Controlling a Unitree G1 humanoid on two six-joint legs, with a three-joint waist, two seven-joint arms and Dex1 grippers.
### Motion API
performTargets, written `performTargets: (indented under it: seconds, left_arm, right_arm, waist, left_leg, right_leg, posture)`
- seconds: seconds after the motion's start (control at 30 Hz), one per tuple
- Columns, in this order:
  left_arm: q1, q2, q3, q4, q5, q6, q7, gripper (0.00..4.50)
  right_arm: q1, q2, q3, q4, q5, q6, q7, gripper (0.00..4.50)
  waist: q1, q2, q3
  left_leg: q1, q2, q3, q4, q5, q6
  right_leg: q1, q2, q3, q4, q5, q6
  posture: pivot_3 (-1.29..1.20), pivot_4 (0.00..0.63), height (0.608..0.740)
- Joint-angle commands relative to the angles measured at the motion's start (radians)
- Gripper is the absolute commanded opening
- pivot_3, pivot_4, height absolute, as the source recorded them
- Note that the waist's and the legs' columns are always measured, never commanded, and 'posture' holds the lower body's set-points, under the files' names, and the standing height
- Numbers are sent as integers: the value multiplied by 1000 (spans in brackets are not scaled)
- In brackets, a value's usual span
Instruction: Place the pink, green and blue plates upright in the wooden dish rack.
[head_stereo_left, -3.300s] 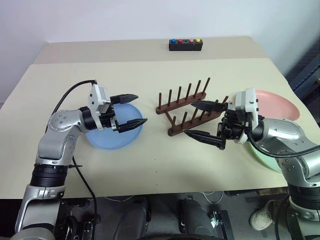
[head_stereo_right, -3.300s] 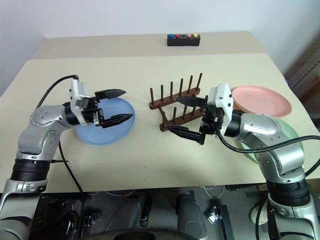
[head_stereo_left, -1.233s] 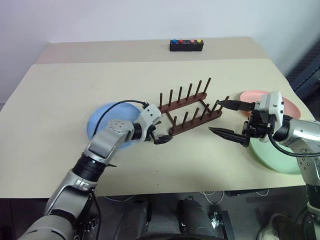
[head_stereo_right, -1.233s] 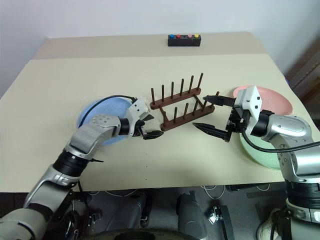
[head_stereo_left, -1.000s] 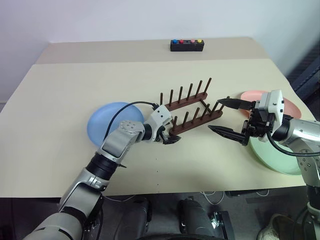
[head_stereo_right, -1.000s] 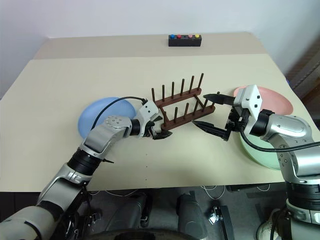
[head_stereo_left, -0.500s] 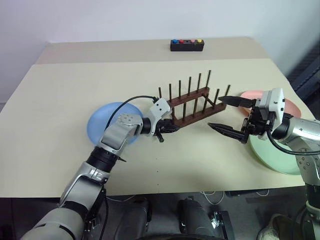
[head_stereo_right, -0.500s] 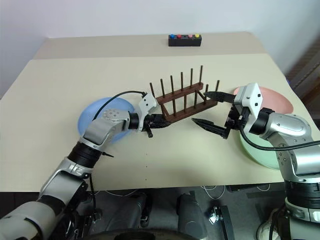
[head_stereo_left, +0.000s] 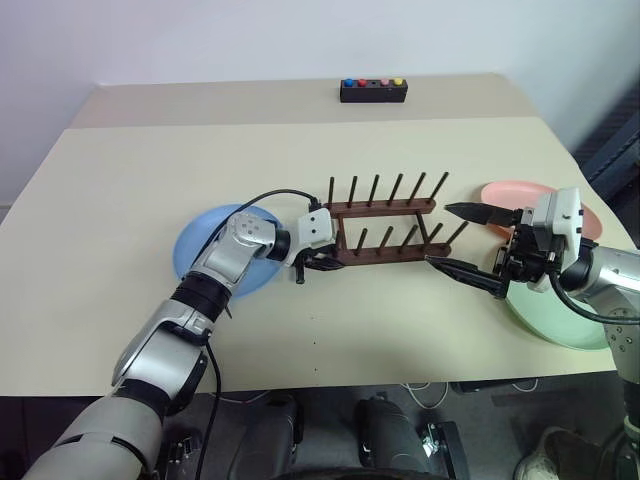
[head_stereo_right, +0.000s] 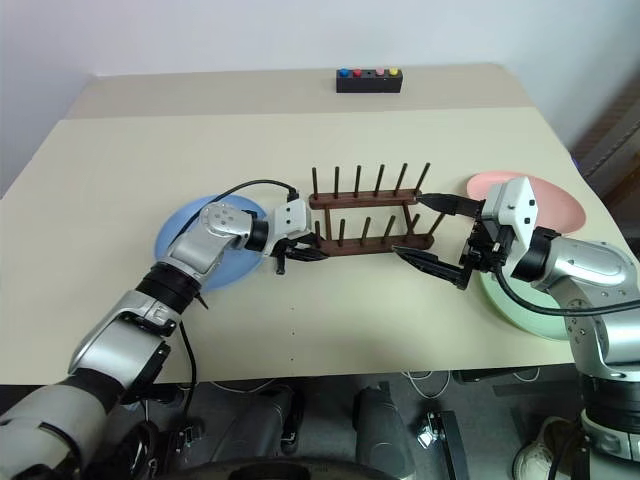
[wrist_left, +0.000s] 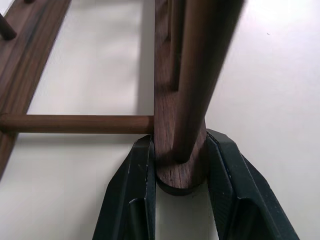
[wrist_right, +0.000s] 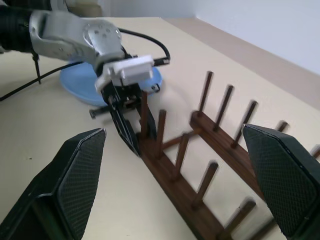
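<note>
Left wrist view: jaws clamp rack.

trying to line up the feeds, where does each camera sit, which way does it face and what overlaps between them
Left and right eye views: on the head, looking forward and down at the table; both arms show.
Left wrist view: on the left wrist, looking along the left gripper, shut on the near rail's end of the dish rack.
Right wrist view: on the right wrist, looking along the open right gripper across the rack to the left arm and blue plate.
Shared: both wrist views show the rack; the head views add the pink plate and green plate.
</note>
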Motion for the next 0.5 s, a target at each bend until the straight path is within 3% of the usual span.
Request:
performTargets:
  seconds: [0.03,0.17,0.2,0.3,0.47,0.5]
  left_arm:
    - [-33,-19,24,36,1,16,-22,2169]
    - [-49,-17,48,57,18,-3,20,4152]
    - [-52,-13,59,49,15,6,26,4442]
    - [-58,10,108,-16,-11,71,36,4442]
    - [-62,129,228,-275,-147,385,-29,4442]
    - [-52,157,246,-319,-173,428,-45,3930]
  right_arm:
    - [-13,-10,-17,-39,23,2,-8,4500]
    - [-21,-5,-3,-31,15,-6,-6,4500]
    - [-23,-5,1,-26,10,-10,-3,4500]
    - [-31,-5,9,-13,8,-14,6,4500]
    - [-41,-7,57,31,27,41,40,4500]
    - [-47,-3,63,37,33,52,44,4500]
  waist:
    - [0,0,0]
    - [-2,0,0]
    - [-2,0,0]
    - [-2,0,0]
    - [-7,-1,1]
    - [-7,-1,0]
  left_leg:
    - [0,0,0,0,0,0]
    - [0,0,0,0,-1,1]
    - [0,0,0,0,-1,1]
    - [0,0,0,0,0,1]
    - [0,1,0,0,0,1]
    - [0,1,0,0,0,1]
  right_leg:
    - [0,0,0,0,0,0]
    - [0,1,0,0,0,0]
    - [0,1,0,0,0,0]
    - [0,1,0,0,0,0]
    - [-1,1,0,1,0,0]
    - [-1,1,0,1,0,0]
  posture:
    - [0,150,740]
    - [0,150,740]
    - [0,150,740]
    - [0,150,740]
    - [0,150,740]
    - [0,150,740]
